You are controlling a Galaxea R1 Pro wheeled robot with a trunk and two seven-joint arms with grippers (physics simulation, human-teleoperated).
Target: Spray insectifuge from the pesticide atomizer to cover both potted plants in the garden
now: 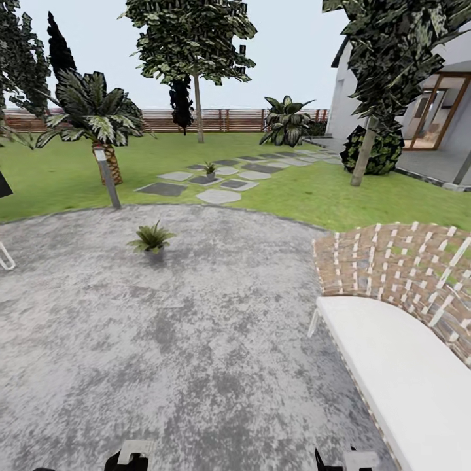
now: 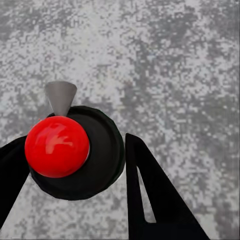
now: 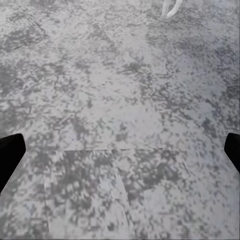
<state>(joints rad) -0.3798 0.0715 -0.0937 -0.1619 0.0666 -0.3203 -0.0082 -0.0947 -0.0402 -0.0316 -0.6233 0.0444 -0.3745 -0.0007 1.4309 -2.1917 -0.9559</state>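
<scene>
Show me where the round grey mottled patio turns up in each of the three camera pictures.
Head view: the round grey mottled patio spreads over the lower half, from the lawn's edge downward, under a small potted plant.
Left wrist view: it lies behind a shiny red ball.
Right wrist view: it runs from edge to edge.
Shared landmark: the patio's own dark blotchy pattern.

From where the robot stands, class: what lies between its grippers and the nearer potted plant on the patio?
In the head view, only bare mottled grey patio separates the nearer potted plant from the left gripper and right gripper.
</scene>
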